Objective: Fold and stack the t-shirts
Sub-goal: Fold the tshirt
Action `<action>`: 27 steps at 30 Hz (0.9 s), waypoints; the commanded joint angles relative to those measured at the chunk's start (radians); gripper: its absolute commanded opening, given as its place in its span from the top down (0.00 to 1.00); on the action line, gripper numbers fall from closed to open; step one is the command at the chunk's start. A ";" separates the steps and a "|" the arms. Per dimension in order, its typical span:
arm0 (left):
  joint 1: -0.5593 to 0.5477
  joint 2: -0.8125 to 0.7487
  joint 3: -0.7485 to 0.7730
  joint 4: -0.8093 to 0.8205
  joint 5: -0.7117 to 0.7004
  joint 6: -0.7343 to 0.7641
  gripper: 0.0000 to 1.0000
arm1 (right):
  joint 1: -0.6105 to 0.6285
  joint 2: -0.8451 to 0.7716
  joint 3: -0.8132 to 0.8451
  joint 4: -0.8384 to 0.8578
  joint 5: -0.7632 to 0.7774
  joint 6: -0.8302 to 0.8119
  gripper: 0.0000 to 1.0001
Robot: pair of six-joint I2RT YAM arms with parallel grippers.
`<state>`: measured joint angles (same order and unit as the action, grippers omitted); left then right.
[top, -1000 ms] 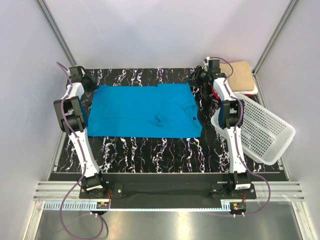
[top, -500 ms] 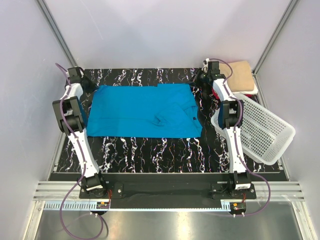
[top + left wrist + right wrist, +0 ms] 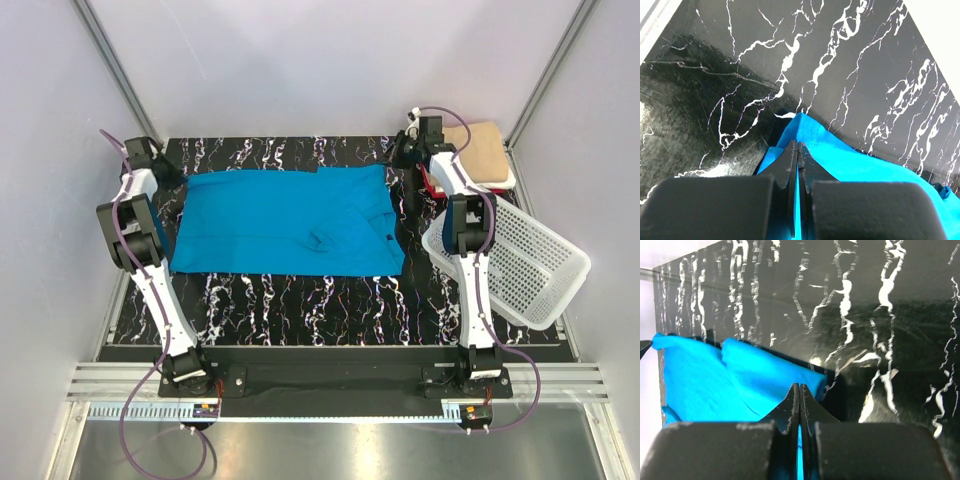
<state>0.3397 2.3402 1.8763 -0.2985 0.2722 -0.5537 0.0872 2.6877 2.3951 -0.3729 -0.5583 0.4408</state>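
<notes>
While the turquoise t-shirt (image 3: pixel 285 222) lies spread flat across the middle of the black marbled counter (image 3: pixel 300 300), each arm holds one of its far corners. The left tool (image 3: pixel 797 146) is clamped on the cloth at the shirt's far left corner, and the right tool (image 3: pixel 799 387) is clamped on the far right one.

The step in hand looks like straightening the shirt, pulling its far edge outward by the corners. To do it well, I judge both arms should:
- rise together, only high enough to clear the counter beneath;
- keep the edge taut between them so it does not sag;
- travel at one pace;
- lay the far edge flat on the counter before letting go.

The bunched wrinkle (image 3: pixel 322 240) toward the shirt's right side may need smoothing, or it will be folded in.

Only the overhead view gives the whole shirt. It also shows the tan folded tee (image 3: pixel 485 148) lying beyond the shirt's far right corner and the white basket (image 3: pixel 520 265) off the shirt's right edge. It cannot show the grip. The wrist views can: in each, the fingers meet with blue cloth pinched between them, and cloth shows just past the fingertips.
</notes>
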 commanded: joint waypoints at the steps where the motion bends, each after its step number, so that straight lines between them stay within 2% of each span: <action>1: 0.007 -0.071 0.001 0.024 -0.002 0.024 1.00 | 0.003 -0.135 -0.051 0.081 0.040 -0.059 1.00; 13: 0.035 -0.094 -0.008 0.024 0.030 0.038 1.00 | 0.003 -0.321 -0.381 0.313 0.043 -0.086 1.00; 20: 0.051 -0.128 -0.054 0.024 0.038 0.058 1.00 | 0.003 -0.446 -0.640 0.479 0.038 -0.093 1.00; 27: 0.061 -0.153 -0.078 0.024 0.070 0.060 1.00 | 0.003 -0.538 -0.752 0.555 0.017 -0.114 1.00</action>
<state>0.3832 2.2620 1.8103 -0.3077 0.3084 -0.5163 0.0891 2.2635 1.6600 0.0795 -0.5404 0.3603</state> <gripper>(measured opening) 0.008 0.011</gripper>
